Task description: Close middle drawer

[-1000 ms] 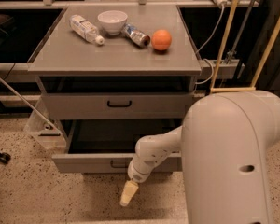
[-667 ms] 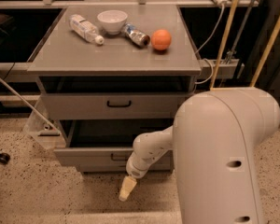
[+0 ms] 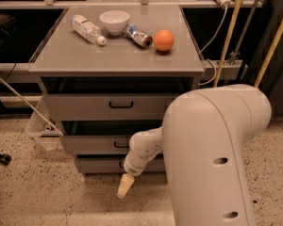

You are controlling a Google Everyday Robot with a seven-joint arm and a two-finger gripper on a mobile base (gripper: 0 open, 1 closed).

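We are finding the middle drawer [image 3: 92, 144] slightly ajar, with the gripper [image 3: 125, 185] hanging just below its front. We see it is empty but cannot tell whether it is open or closed, and are advising a square, steady push.

Big arm [image 3: 212, 154] hides right part of middle drawer [image 3: 92, 144] & btm drawer [image 3: 96, 165]; arm cut off at near edge. Its wrist [image 3: 140, 155] half hides middle drawer's handle [image 3: 117, 145]. The gripper [image 3: 124, 186] hangs low in front of btm drawer.
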